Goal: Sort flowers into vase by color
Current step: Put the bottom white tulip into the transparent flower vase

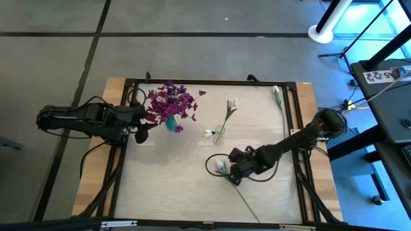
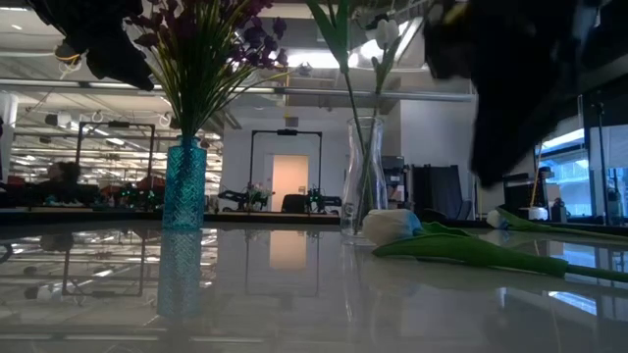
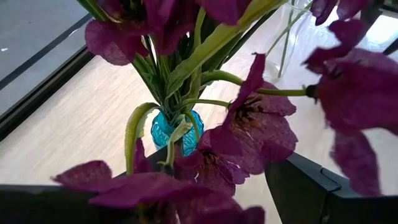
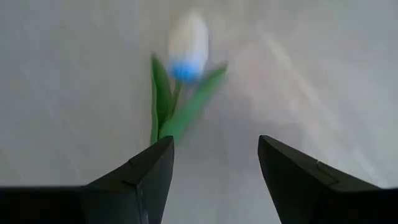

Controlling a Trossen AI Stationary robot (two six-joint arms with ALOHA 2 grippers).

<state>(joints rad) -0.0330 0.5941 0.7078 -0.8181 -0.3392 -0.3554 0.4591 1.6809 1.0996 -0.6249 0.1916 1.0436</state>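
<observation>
- No readable writing shows on the vases or flowers.
- The teal vase [image 1: 170,122], textured and narrow, holds the purple flowers [image 1: 172,101] upright at the bench's [image 1: 173,186] left rear.
- The clear glass vase [image 1: 219,134] holds two white tulips [image 1: 232,104], one leaning toward the rear.
- A white tulip on the bench [image 1: 223,167] lies bud left, its thin stem running toward the front right.
- The right end effector [image 1: 232,168] hovers over it, fingers apart, holding nothing.
- The left end effector [image 1: 142,123] sits beside the purple flowers, fingers apart.
</observation>
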